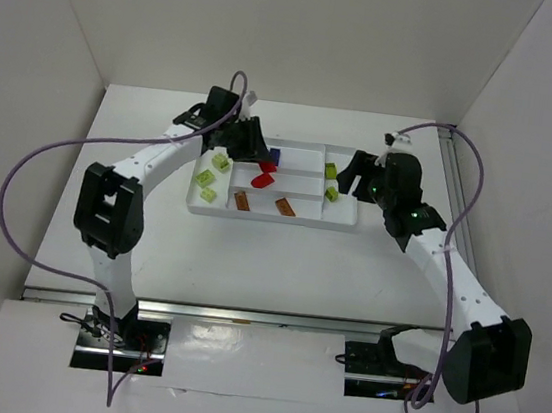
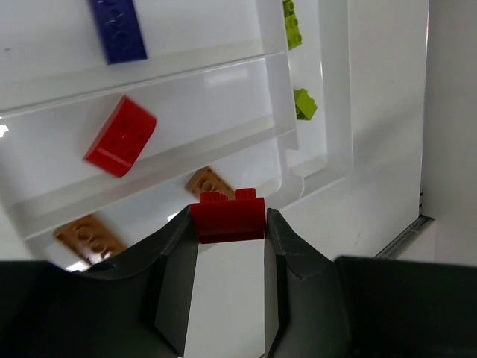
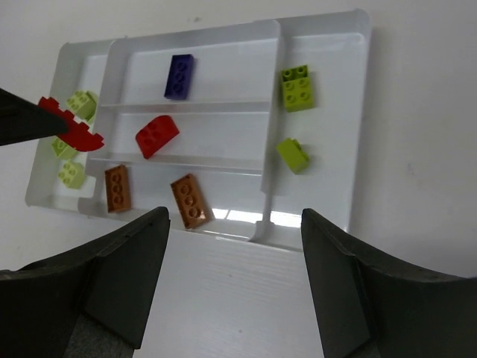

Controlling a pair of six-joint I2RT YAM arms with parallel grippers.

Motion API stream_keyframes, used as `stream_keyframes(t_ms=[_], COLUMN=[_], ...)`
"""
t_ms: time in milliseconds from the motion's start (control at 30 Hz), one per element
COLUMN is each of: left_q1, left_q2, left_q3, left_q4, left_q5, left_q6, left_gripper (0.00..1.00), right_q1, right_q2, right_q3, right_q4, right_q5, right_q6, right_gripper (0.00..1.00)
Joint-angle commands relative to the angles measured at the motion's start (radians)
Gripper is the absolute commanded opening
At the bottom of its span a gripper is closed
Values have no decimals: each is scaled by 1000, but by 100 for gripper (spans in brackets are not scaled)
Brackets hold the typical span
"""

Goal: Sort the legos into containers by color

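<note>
My left gripper [image 2: 228, 221] is shut on a red lego [image 2: 227, 215] and hovers over the white tray [image 1: 300, 220], a little left of its middle. In the tray's compartments lie a dark blue lego [image 3: 179, 76], another red lego [image 3: 156, 136], two orange plates [image 3: 117, 188] [image 3: 191, 200], yellow-green legos in the right section [image 3: 297, 87] [image 3: 293, 154], and more in the left section [image 3: 80, 103]. My right gripper [image 3: 235, 224] stands open with nothing between its fingers, just off the tray's right end [image 1: 353, 176].
White walls close in the table on the left, back and right. A metal rail [image 1: 455, 188] runs along the right edge. Purple cables loop above both arms. The table in front of the tray is bare.
</note>
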Motion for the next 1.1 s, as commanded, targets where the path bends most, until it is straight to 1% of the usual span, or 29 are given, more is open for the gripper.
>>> stream_keyframes(t_ms=[0, 33, 100, 267, 433, 467, 500, 533, 567, 633, 667, 767, 800, 833, 867, 900, 967, 1000, 1033, 1067], left_q1=[-43, -53, -66, -100, -120, -120, -120, -120, -120, -120, -129, -140, -140, -151, -160, -160, -172, -183, -183, -183], left_q2=[100, 129, 208, 340, 410, 419, 419, 419, 419, 419, 408, 355, 339, 325, 293, 272, 211, 133, 90, 44], left_q3=[85, 139, 190, 348, 394, 394, 403, 403, 403, 403, 391, 376, 360, 360, 360, 350, 319, 301, 266, 239], left_q4=[73, 73, 59, 38, 28, 28, 28, 19, 19, -4, -4, -13, -13, -48, -71, -94, -139, -150, -165, -177], left_q5=[19, 19, 19, 31, 11, 2, -7, -7, -7, 3, -6, -32, -32, -18, -18, -18, -70, -98, -128, -205], left_q6=[-54, -54, -77, -87, -114, -114, -114, -114, -114, -105, -105, -85, -65, -54, -44, -35, 4, 19, 31, 44], left_gripper=[0, 0, 0, 0, 0, 2, 9, 19, 38, 52, 65, 83, 100, 100, 100, 100, 100, 100, 100, 100], right_q1=[-75, -87, -115, -137, -137, -137, -137, -137, -146, -146, -146, -146, -146, -146, -146, -146, -146, -146, -146, -146], right_q2=[-106, -126, -141, -180, -189, -189, -189, -189, -189, -189, -189, -178, -178, -159, -143, -113, -91, -91, -91, -91], right_q3=[-36, -36, -56, -65, -65, -65, -74, -75, -75, -75, -84, -84, -84, -56, -39, -24, 1, 1, 1, 1], right_q4=[-26, -44, -55, -66, -75, -75, -75, -75, -75, -75, -75, -75, -75, -93, -116, -158, -193, -202, -203, -216], right_q5=[-16, -27, -27, -27, -27, -27, -27, -27, -27, -27, -27, -27, -27, -27, -11, 28, 73, 125, 154, 183], right_q6=[15, 25, 25, 25, 25, 25, 25, 25, 25, 25, 25, 34, 34, 34, 34, 34, 60, 69, 92, 101], right_gripper=[78, 78, 78, 78, 78, 78, 78, 78, 78, 78, 80, 80, 82, 96, 100, 100, 100, 100, 100, 100])
